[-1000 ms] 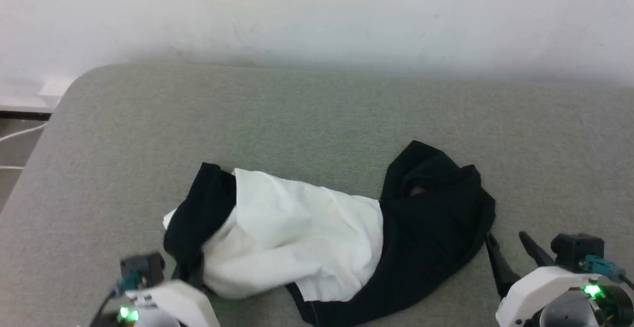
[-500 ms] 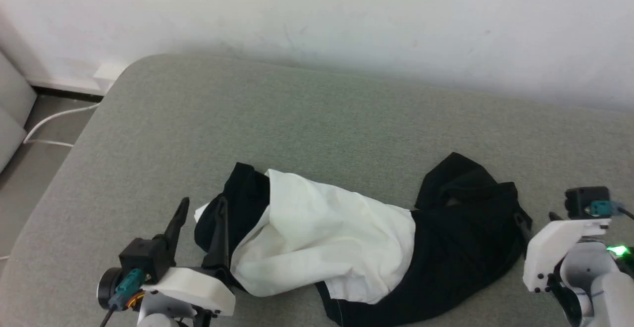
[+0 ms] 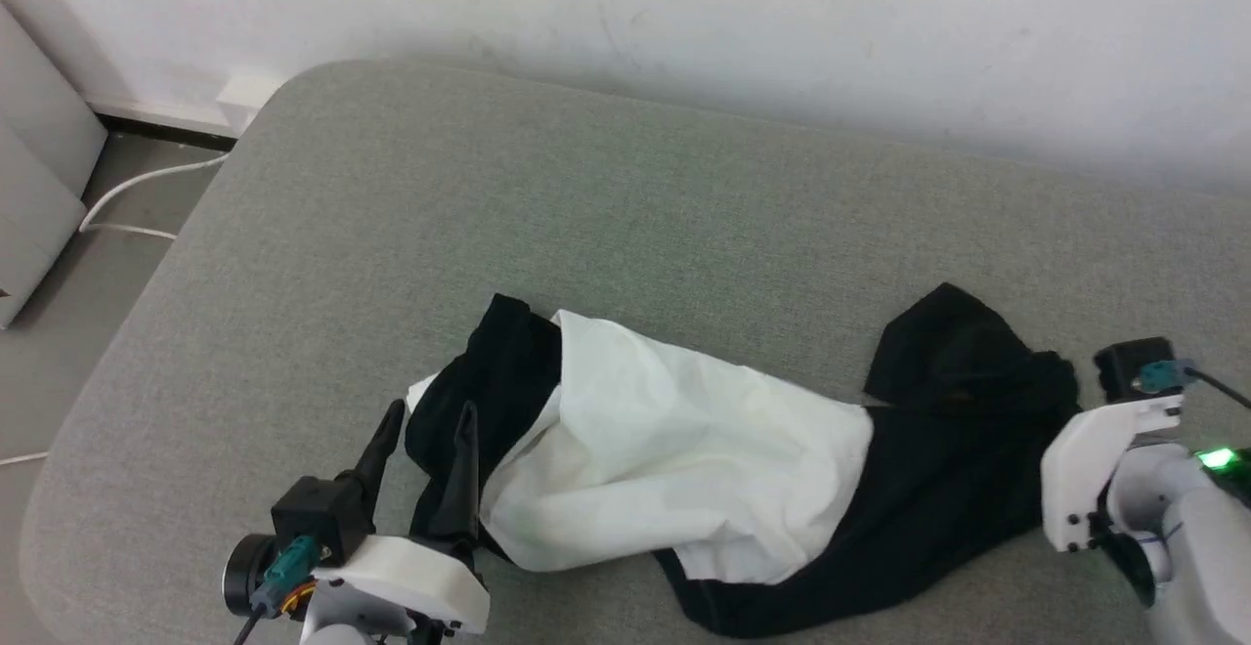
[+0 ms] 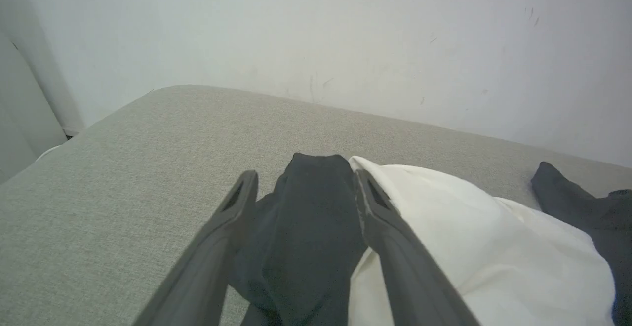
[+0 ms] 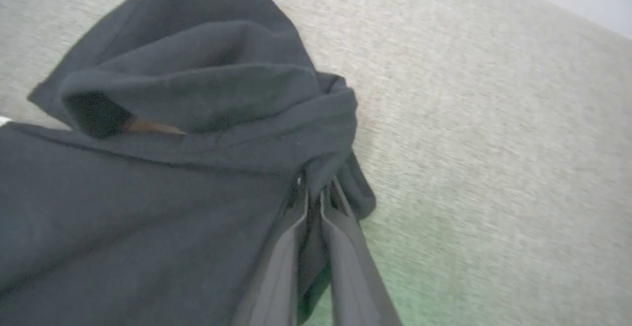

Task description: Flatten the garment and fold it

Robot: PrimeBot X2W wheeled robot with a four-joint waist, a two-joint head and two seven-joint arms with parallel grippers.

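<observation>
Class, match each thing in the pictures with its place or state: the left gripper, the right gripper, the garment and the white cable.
Column one
1. left gripper
2. right gripper
3. garment
4. white cable

Column two
A. lies on the floor
B. fingers closed on black cloth
C. crumpled on the grey cushion
D. fingers open, a black fold between them

Pairs: 1-D, 2-B, 3-C, 4-A
</observation>
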